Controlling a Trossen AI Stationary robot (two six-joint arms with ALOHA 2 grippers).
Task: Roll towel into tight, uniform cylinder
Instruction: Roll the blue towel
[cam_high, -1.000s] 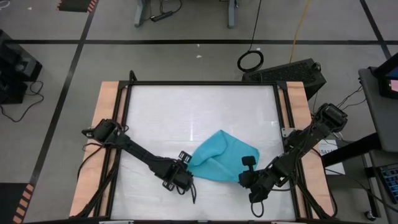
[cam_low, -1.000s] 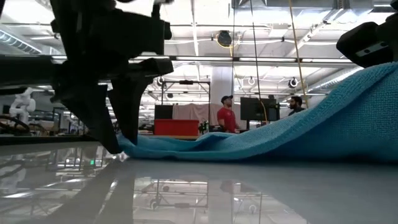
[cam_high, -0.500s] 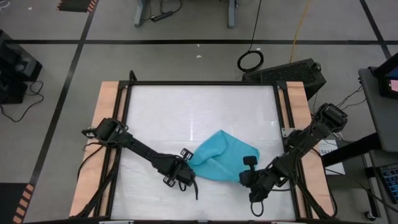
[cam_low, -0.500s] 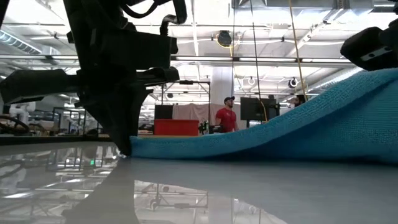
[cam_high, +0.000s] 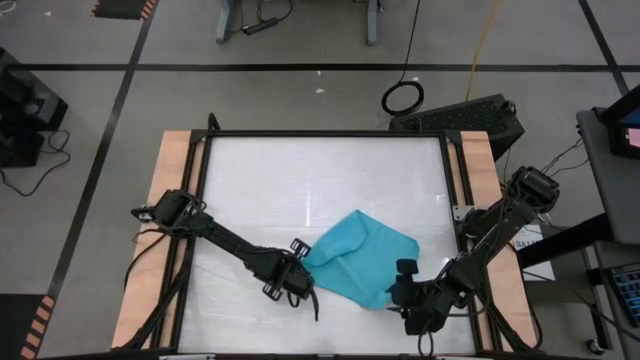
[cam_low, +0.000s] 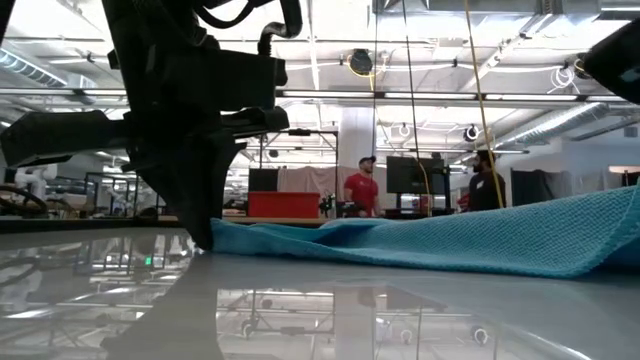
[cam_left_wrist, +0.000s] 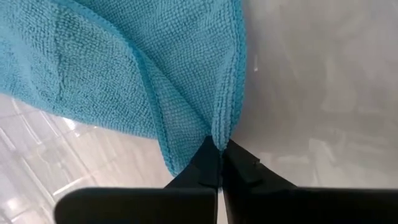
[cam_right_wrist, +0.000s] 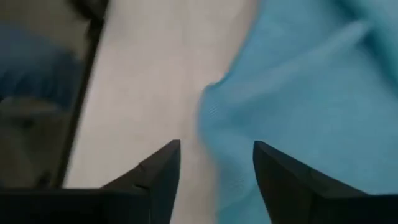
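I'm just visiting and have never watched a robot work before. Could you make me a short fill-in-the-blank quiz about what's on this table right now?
1. The left gripper is ____ on a corner of the towel.
2. The right gripper has its fingers ____, holding nothing.
3. The towel's colour is ____.
4. The towel lies on the white ____, not yet rolled.

Missing words: shut; open; turquoise-blue; table

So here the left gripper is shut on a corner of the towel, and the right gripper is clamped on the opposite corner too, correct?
Not quite. The left gripper is shut on a corner of the towel, but the right gripper is open and holds nothing: the right wrist view shows its fingers spread apart with cloth lying free beyond them.
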